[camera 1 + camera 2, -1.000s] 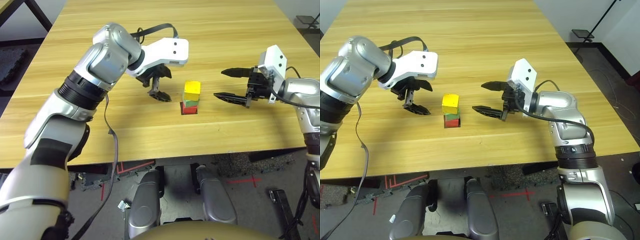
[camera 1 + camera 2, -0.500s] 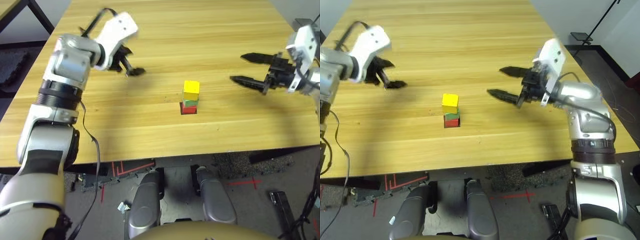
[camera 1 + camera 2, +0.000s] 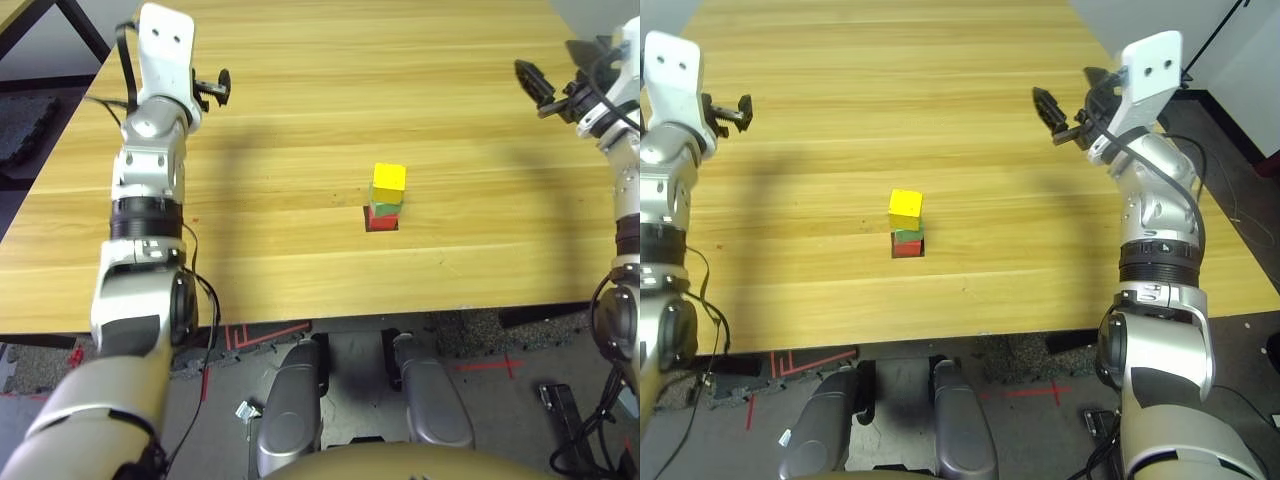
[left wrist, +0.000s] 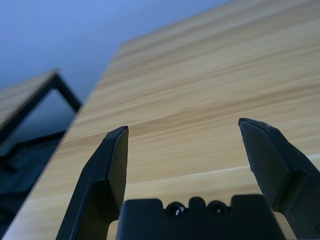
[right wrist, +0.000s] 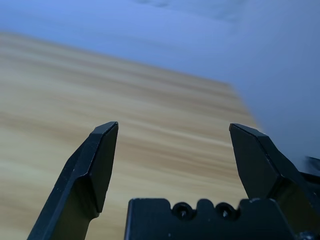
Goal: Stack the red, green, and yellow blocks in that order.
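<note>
Left eye view: a small tower of three blocks is seen on the wooden table (image 3: pixel 300 60), with the red block (image 3: pixel 381 221) at the bottom on a dark patch, the green block (image 3: pixel 385 208) on it and the yellow block (image 3: pixel 388 181) on top. The left gripper (image 3: pixel 215 88) is held well to the left of the tower and farther back, and the right gripper (image 3: pixel 555 90) well to its right, near the table's far right side. Neither is touching the tower.

Left wrist view: the left gripper's fingers (image 4: pixel 107 170) are spread wide apart, and nothing is held between them; bare table planks are seen beyond.

Right wrist view: the right gripper's fingers (image 5: pixel 95 170) are likewise spread wide and empty, with plain table surface beyond them.
</note>
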